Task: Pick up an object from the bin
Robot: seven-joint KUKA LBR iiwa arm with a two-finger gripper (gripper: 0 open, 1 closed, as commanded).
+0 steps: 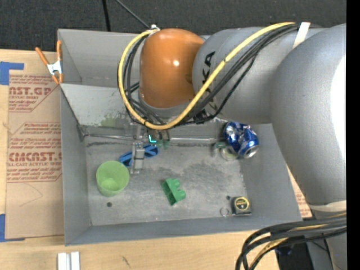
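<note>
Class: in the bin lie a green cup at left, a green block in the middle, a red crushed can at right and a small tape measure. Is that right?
Not quite. The camera view shows the crushed can is blue, not red. The green cup, green block and tape measure are as stated.

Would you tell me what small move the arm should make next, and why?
Probably ease down a little onto the small blue object: the gripper sits right by it, beside the green cup, and whether they already touch is unclear.
</note>
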